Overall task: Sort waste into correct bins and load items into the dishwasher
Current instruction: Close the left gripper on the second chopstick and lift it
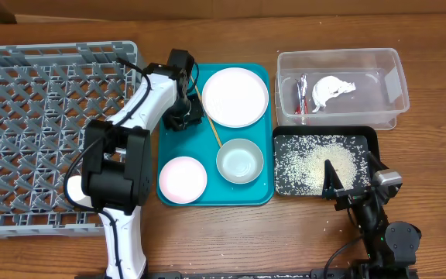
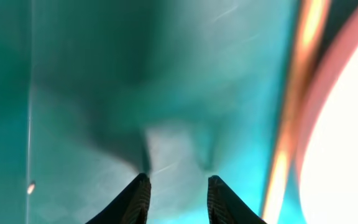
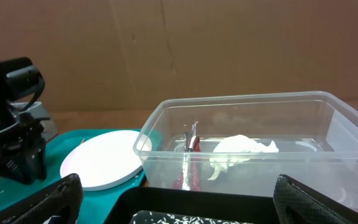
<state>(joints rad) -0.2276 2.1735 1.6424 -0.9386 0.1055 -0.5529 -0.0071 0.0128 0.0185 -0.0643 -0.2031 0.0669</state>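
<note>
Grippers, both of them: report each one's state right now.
Left gripper: jaws apart, holding nothing, over the teal tray.
Right gripper: wide open, holding nothing.

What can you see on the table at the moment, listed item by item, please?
dish rack: one, grey, left
serving tray: one, teal, centre
plate: one, white, serving tray, far right
pink bowl: one, pink, serving tray, near left
grey-green bowl: one, grey-green, serving tray, near right
chopstick: one seen, wooden, serving tray, left of plate
tub: one, clear, far right
wrapper: one, red, in tub
napkin: one, white, in tub
black tray: one, black, in front of tub
rice: many grains, white, in black tray
left end effector: one, black, open over serving tray
right end effector: one, black, open beside black tray
</note>
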